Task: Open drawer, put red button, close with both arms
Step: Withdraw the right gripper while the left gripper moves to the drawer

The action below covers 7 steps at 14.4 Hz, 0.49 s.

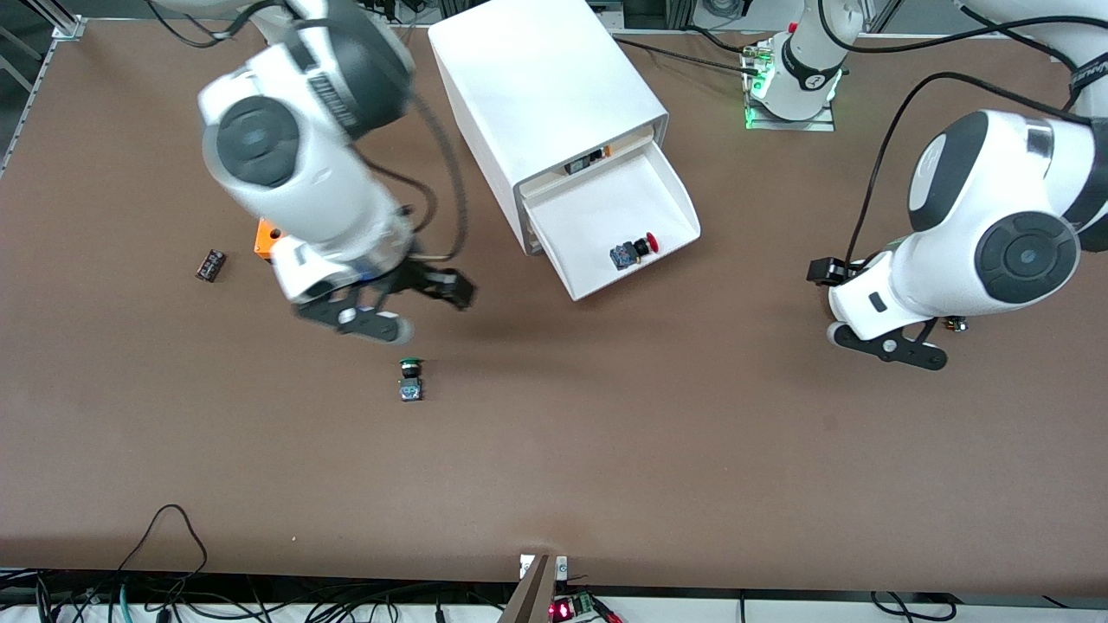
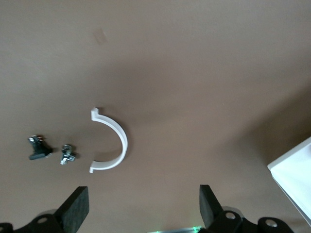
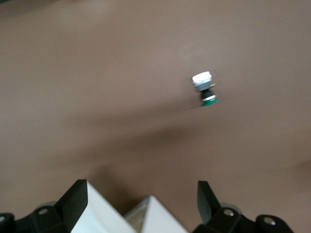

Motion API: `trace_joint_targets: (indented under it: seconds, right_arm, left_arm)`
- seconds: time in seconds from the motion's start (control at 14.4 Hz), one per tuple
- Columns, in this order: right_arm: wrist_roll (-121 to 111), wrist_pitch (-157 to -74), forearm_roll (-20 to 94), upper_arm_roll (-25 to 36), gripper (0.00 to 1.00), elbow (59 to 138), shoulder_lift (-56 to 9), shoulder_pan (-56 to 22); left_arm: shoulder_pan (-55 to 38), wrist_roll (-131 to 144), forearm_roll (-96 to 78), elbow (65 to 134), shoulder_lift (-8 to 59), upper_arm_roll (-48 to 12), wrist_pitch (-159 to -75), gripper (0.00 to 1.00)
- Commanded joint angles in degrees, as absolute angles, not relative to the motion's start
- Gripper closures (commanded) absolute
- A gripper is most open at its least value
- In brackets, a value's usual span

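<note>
The white cabinet stands at the middle of the table with one drawer pulled open. The red button lies on its side in the drawer, near the drawer's front rim. My right gripper is open and empty over bare table between the cabinet and the green button. The right wrist view shows its open gripper, the green button and white cabinet corners. My left gripper hangs over the table toward the left arm's end, and the left wrist view shows it open and empty.
An orange block and a small black part lie toward the right arm's end. Under the left gripper lie a white half-ring clip and two small fittings. The drawer's corner shows there too.
</note>
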<state>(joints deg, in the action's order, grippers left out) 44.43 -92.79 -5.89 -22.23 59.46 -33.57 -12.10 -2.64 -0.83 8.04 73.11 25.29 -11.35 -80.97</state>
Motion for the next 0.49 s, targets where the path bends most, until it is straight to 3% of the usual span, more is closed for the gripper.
trace_joint_targets:
  seconds: [0.0, 0.14, 0.42]
  right_arm:
    - [35.63, -89.13, -4.83, -23.03, 0.0, 61.26, -31.64, -6.96]
    - [31.3, -86.06, -4.83, -22.94, 0.0, 63.0, -30.07, -3.18]
    - [22.09, -88.41, -4.75, -22.94, 0.0, 73.62, -23.22, 4.47]
  left_arm:
    - [-2.81, 2.09, 9.23, 69.96, 27.33, -10.99, -79.72, 0.0]
    - [-2.55, 9.19, 5.56, 70.4, 28.38, -10.99, -83.12, 0.0]
    - [-3.16, 23.96, -0.18, 78.82, 27.86, -11.6, -96.73, 0.0]
